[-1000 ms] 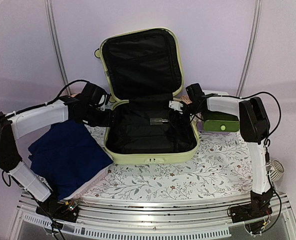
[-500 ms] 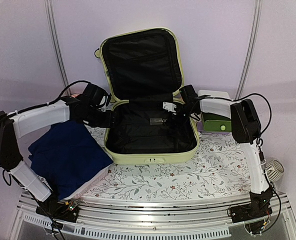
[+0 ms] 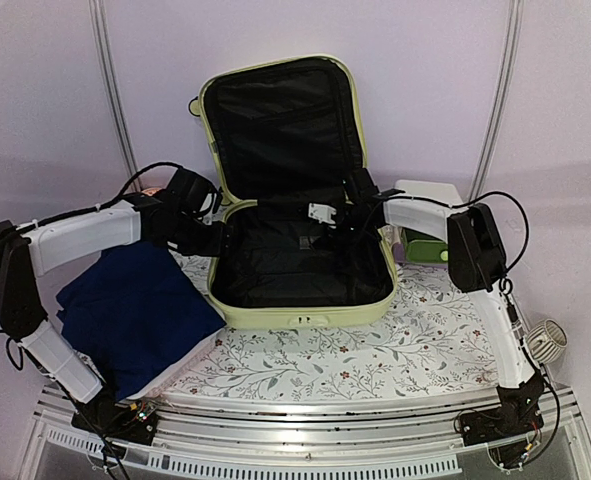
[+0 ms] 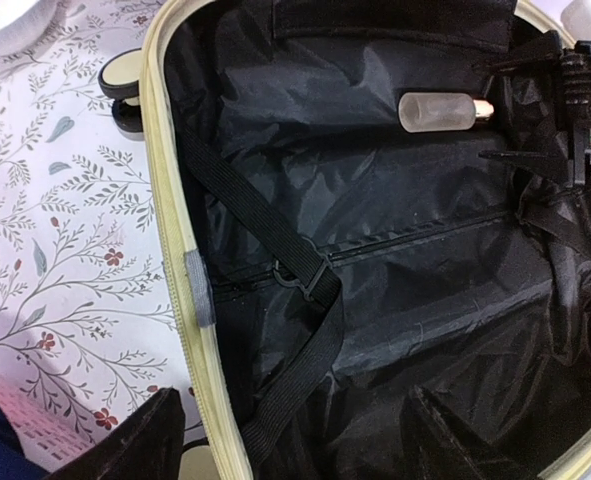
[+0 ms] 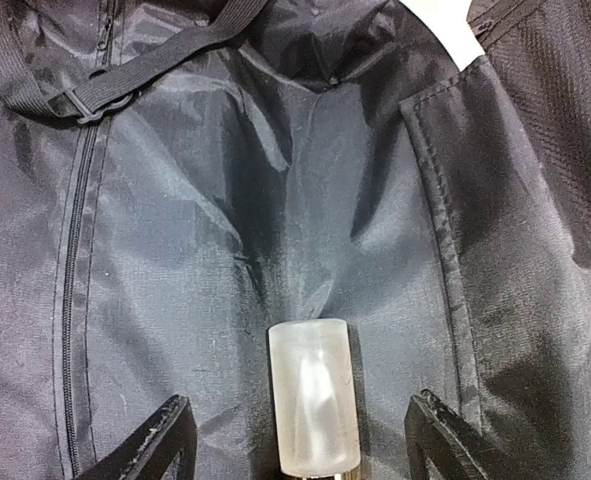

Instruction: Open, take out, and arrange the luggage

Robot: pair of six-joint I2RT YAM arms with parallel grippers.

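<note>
In the open luggage (image 3: 305, 315), the right hand (image 5: 303, 440), released, straddles a frosted bottle (image 5: 313, 395), seemingly without touching; the left hand (image 4: 295, 440) gapes at nine o'clock.

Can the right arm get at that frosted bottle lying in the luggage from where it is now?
Probably yes. The right arm is inside the open luggage, jaws open either side of the frosted bottle; nothing covers it and the strap lies clear.
</note>
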